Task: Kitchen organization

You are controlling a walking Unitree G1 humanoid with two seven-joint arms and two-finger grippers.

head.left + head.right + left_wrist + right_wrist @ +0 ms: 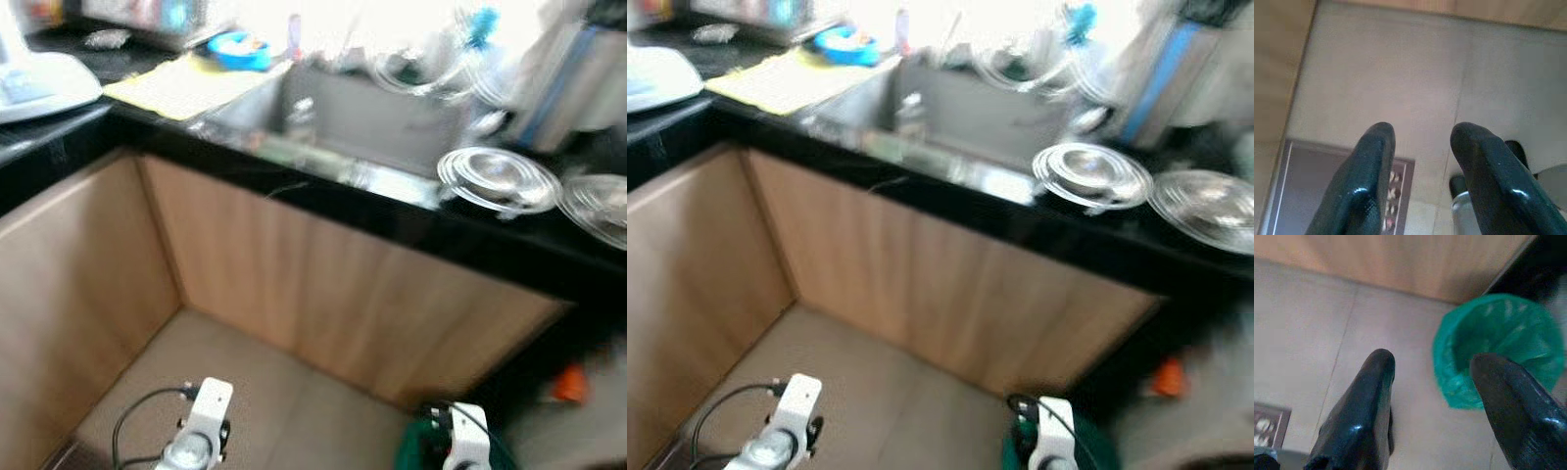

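Fingers of left gripper (pixel 1420 161) and right gripper (pixel 1432 391) spread, empty, over tiled floor (pixel 1400 83) beside green bin (pixel 1498 342)

Floor (pixel 265 392): bare tile at 6 o'clock, open for passage.
Cabinet fronts (pixel 323 284): wooden panels wall the corner from 9 to 2 o'clock.
Worktop (pixel 490 240): black edge overhangs the panels.
Sink (pixel 362 122): basin at 12 o'clock, dishes crowding its far rim.
Steel lids (pixel 498 178): lying flat at 2 o'clock, blocking the worktop there.
Green bin (pixel 1498 347): open-topped, on the floor at 5 o'clock.
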